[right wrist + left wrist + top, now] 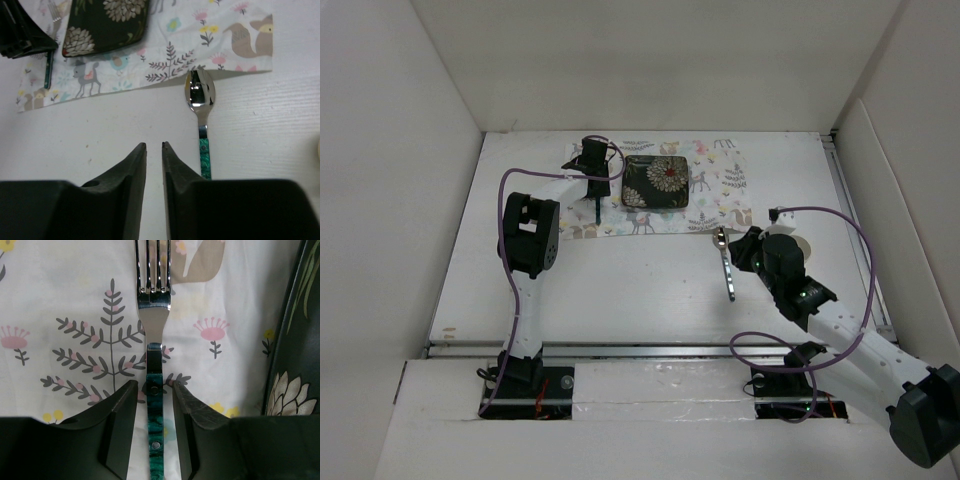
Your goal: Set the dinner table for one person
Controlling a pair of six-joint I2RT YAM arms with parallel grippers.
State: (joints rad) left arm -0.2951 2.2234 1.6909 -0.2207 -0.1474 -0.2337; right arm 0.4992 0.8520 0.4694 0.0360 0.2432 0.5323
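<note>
Judging how it will handle, the white worktop (620, 290) is a stiff, flat, smooth slab, surely too heavy and fixed to take hold of. It is only laid upon, and it spreads out on every side of the animal-print placemat (720, 175), which lies at its far middle. Soft cloth like that placemat would likely ruck if dragged.

A dark floral rectangular plate (655, 182) sits on the placemat's centre. The fork (154, 330) lies flat on the placemat's left part, tines pointing away from the arms. The spoon (200, 100) lies off the placemat's near right edge, its bowl tip just at the hem and its handle on bare worktop. Both look like thin polished steel with green marbled handles: light, rigid, probably slippery and low-lying, best pinched across the handle.

The left fingers (120, 435) stand slightly apart, straddling the fork's handle with a sliver of cloth showing on each side, so they clamp nothing. The right fingers (130, 190) hover over bare worktop on the near side of the placemat, parted by a narrow slit with nothing between them. The spoon lies just beside them, untouched.
</note>
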